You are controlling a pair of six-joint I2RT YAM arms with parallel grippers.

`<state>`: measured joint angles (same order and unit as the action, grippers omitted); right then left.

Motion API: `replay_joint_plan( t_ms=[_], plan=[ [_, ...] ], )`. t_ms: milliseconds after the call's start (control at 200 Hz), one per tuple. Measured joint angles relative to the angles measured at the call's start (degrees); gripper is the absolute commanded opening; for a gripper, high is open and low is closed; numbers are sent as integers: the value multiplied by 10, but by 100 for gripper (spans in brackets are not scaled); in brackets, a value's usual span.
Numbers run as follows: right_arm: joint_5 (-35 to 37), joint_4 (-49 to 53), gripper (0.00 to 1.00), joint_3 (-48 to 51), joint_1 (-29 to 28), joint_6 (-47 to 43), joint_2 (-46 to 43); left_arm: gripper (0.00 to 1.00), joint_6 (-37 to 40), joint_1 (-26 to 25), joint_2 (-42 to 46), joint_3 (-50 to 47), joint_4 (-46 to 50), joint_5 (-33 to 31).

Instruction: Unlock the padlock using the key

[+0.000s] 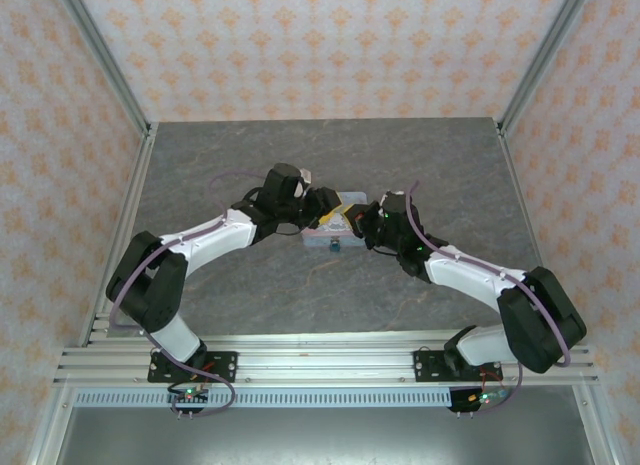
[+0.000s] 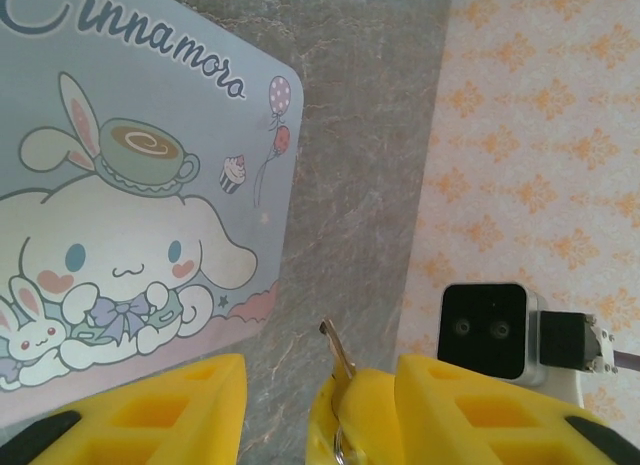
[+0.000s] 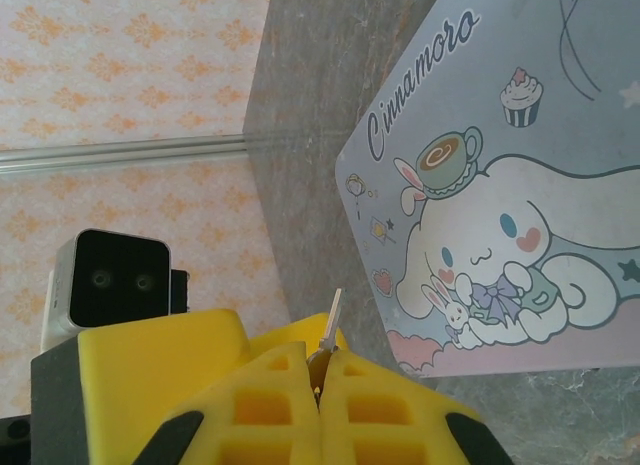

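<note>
Walls (image 1: 330, 45): matte cream paper w/ orange floral print, on three sides. Grey stone-look desk (image 1: 200, 175): flat, mottled, veined.

My two white-and-black arms, L arm (image 1: 200, 240) and R arm (image 1: 470, 270), are both bent at the elbow and reach inward, so the wrists meet mid-desk. A purple cable runs along each.

Pale blue square tin (image 2: 150, 115): rounded corners, smooth printed lid w/ white long-eared cartoon animal, teacup and script lettering. It lies flat mid-desk, btwn my wrists.

L end effector (image 2: 320, 410): blocky yellow fingers (image 2: 150, 420) w/ square recesses and black backs. They stand partly apart w/ a clear gap, raised above the tin. The tip of my R end effector (image 3: 320, 375) sits in that gap, close against one L finger. Can't tell if the L touches anything.

R end effector has the same yellow fingers, pressed tight together, pinching a small thin flat metal key (image 3: 333, 320) by its head. The key's long axis runs along the finger line. Its blade sticks out past the fingertips, away from my wrist, in line w/ bare desk beside the tin's corner.

Tiny dark blue-teal padlock (image 1: 333, 247): on the desk at the tin's near edge, under and btwn both wrists. Touching the tin or just beside it, can't tell. Too small to say which way it faces.
</note>
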<state>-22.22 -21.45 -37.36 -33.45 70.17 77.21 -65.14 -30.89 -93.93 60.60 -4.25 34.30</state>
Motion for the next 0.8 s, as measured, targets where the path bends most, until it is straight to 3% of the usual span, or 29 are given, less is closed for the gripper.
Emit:
replay_joint_plan(
  t_ms=[150,581,801],
  plan=[
    [-2,0,0,8,0,0,0,35,-5,0,-2,0,-2,-1],
    [-2,-4,0,15,0,1,0,34,-13,0,-17,0,-16,-2],
    [-2,-5,0,15,0,2,0,21,-21,0,-21,0,-20,-3]
  ],
)
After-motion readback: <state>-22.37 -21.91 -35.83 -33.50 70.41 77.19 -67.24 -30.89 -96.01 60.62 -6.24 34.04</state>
